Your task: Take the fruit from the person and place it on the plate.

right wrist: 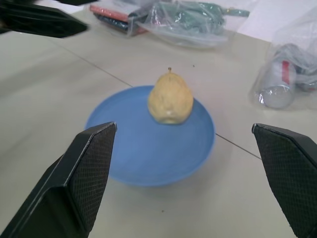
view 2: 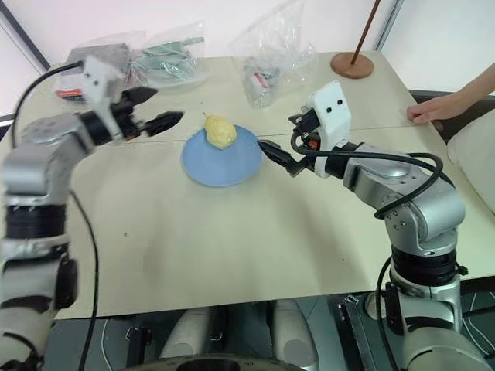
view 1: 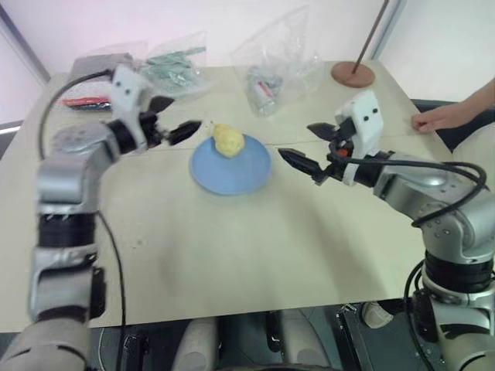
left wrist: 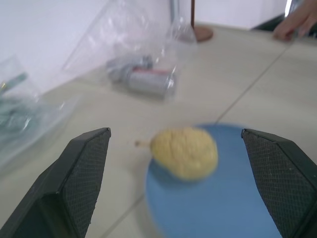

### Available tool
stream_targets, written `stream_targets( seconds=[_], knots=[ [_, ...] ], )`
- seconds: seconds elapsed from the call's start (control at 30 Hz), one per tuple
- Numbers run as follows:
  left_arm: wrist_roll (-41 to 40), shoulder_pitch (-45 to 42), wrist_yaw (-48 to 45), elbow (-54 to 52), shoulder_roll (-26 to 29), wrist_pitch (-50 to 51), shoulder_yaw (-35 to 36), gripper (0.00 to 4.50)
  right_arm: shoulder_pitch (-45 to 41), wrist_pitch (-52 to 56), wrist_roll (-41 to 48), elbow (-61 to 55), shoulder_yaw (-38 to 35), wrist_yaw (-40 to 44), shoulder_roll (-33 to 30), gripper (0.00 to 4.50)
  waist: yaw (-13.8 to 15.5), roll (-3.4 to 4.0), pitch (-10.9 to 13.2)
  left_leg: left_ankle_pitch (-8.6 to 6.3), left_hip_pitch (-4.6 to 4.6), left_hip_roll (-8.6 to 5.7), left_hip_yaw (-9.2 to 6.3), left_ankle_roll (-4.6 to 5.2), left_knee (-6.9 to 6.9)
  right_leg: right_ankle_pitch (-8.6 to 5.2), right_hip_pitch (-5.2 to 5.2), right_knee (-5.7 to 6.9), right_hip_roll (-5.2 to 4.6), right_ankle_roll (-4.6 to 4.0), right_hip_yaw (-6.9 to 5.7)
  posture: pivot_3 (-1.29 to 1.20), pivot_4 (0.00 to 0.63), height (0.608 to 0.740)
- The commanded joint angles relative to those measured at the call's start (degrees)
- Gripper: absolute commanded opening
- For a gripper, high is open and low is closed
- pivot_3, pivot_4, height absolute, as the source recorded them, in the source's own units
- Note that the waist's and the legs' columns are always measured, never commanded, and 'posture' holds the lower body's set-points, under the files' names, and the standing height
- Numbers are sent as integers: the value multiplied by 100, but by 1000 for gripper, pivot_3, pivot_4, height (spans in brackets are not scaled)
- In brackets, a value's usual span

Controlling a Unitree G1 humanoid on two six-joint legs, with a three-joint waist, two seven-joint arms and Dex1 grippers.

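The pale yellow, bumpy fruit [view 1: 228, 141] rests on the far part of the light blue plate [view 1: 236, 176], stem end pointing away from me. My left gripper [view 1: 179, 117] hovers just left of the plate, open and empty, pointing toward the fruit. Seen from the left wrist, the fruit [left wrist: 184, 152] sits beyond the spread fingers [left wrist: 84, 173]. On the plate's right, my right gripper [view 1: 305, 145] is also open and empty, aimed at the plate [right wrist: 148, 148] and fruit [right wrist: 170, 98]. The person's hand [view 1: 437, 120] rests on the table at the far right, apart from both grippers.
Clear plastic bags with items lie along the table's far side [view 1: 174, 66] [view 1: 274, 77]. A round brown wooden base with a pole [view 1: 353, 74] stands at the back right. A red and black flat item [view 1: 81, 100] lies at the far left.
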Motion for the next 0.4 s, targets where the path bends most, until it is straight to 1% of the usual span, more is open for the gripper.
stream_targets(
  seconds=[0.03,0.13,0.23,0.4],
  knots=[
    [-432,346,-217,-855,459,298,462,4420,-30,-230,29,-37,-89,308,-187,4500,32,0,0,0,0,-1,1,0,0,0,1,0,-2,0,0,0,150,740],
    [-697,773,-319,-1237,792,474,767,4420,-23,-303,23,21,-113,533,-338,4500,44,0,0,0,0,-3,2,0,4,-1,5,-4,-4,0,-3,0,150,740],
    [-871,1038,-283,-1454,984,603,993,4420,-27,-359,47,59,-121,718,-458,4500,36,0,0,0,1,-5,4,0,5,-1,7,-6,-6,0,-3,0,150,740],
    [-1078,1245,-136,-1667,1045,730,1122,4420,-32,-404,14,107,-96,840,-515,4500,25,0,0,0,2,-2,3,0,4,-1,6,-4,0,0,-2,0,150,740]
  ],
)
